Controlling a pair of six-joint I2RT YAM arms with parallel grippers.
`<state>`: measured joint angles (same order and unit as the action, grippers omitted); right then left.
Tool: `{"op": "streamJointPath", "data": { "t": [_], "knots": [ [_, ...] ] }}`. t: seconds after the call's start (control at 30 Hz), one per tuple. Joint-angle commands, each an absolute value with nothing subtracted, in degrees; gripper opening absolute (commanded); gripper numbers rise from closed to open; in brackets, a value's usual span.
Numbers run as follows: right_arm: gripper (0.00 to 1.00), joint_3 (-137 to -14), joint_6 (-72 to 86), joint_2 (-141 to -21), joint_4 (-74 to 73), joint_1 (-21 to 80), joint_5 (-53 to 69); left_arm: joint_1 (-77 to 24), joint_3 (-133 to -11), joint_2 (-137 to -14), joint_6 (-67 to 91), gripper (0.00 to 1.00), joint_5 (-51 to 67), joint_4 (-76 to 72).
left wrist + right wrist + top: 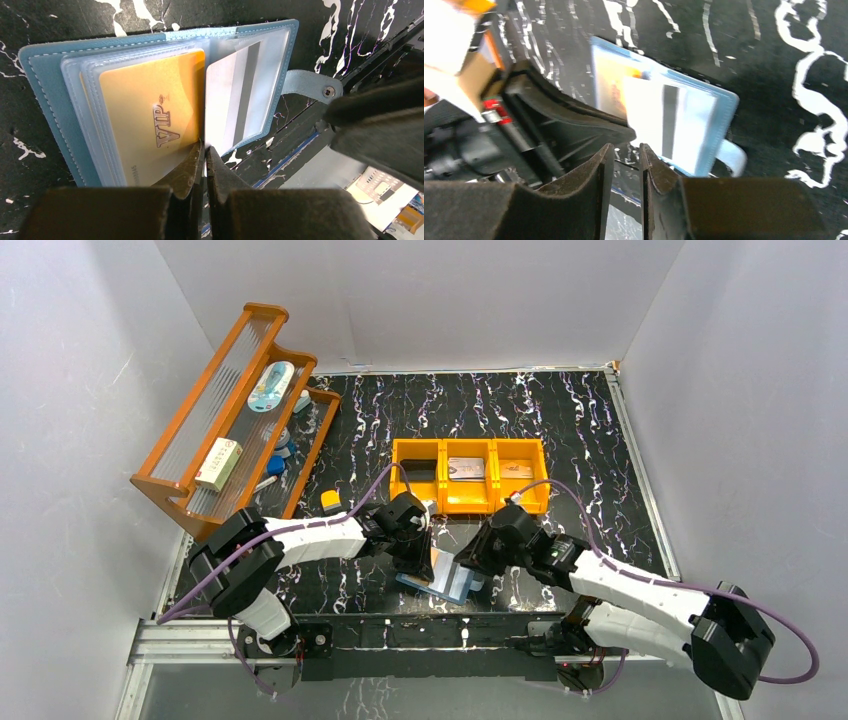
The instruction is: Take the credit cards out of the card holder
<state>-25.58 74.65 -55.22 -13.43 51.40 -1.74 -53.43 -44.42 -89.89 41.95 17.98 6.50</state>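
We find the card holder (452, 580) lying open on the desk (560, 430) at the 6 o'clock edge, between the two arms.

The left gripper (204, 146) sits at the holder's 9 o'clock side. Its jaws are nearly closed, with the tips against the lower edge of the clear sleeves (80, 100) at the fold. We cannot tell whether a sleeve is pinched.

The right gripper (625, 146) hangs at the holder's 2 o'clock with a narrow gap and nothing in it.

A gold card (145, 110) marked VIP fills the left sleeve. A white card (227, 100) with a grey stripe is partly out of the right one. The closing tab (310, 85) lies flat at 3 o'clock in the left wrist view.

Farther off we note:
- a yellow-orange block (330, 501) at 10 o'clock of the holder;
- the orange bin (470, 504) at 12 o'clock, with a greyish card (466, 469) in its middle compartment and a tan card (516, 471) in its right one;
- a wooden rack (190, 440) at the far 10 o'clock.
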Motion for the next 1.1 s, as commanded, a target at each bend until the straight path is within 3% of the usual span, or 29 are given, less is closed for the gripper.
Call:
{"op": "streamJointPath", "data": {
  "t": [0.0, 0.4, 0.73, 1.07],
  "knots": [
    [0.34, -29.4, 71.3, -56.8, -11.6, 51.5, -1.3, -53.5, -45.7, -87.5, 40.8, 0.00, 16.3, 9.4],
    [0.34, -21.7, 76.8, -65.6, -9.0, 51.5, -1.2, -53.5, -45.7, -87.0, 41.0, 0.00, 17.8, 8.8],
    [0.32, -14.2, 80.3, -63.9, -5.9, 51.5, -0.8, -53.4, -45.6, -88.3, 42.7, 0.15, 23.3, 3.5],
    [0.32, -14.2, 80.3, -65.2, -5.5, 51.5, -0.6, -53.5, -47.0, -89.7, 42.7, 0.17, 25.2, 3.4]
  ]
}}
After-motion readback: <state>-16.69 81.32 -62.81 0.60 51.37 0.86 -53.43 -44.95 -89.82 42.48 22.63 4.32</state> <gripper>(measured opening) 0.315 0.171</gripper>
